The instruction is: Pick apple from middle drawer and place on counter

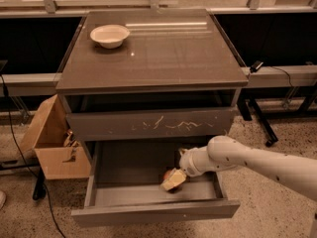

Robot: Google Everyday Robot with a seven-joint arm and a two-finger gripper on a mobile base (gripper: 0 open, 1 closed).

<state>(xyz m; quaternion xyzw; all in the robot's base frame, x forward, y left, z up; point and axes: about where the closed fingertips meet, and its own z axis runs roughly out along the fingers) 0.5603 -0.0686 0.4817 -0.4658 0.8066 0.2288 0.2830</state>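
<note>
Gripper [173, 180] sits over apple [166, 174] inside open middle drawer [153, 211]; whether it grips is unclear.

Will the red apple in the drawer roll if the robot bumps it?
Probably: the small round red apple could roll on the flat floor of the open grey-brown drawer. The cream gripper right by it may block it.

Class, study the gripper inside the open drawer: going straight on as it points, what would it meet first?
Probably the apple: the gripper points down and left inside the middle drawer, and the apple lies right at its tip. Past that comes the drawer's floor. Whether they touch is unclear.
</note>
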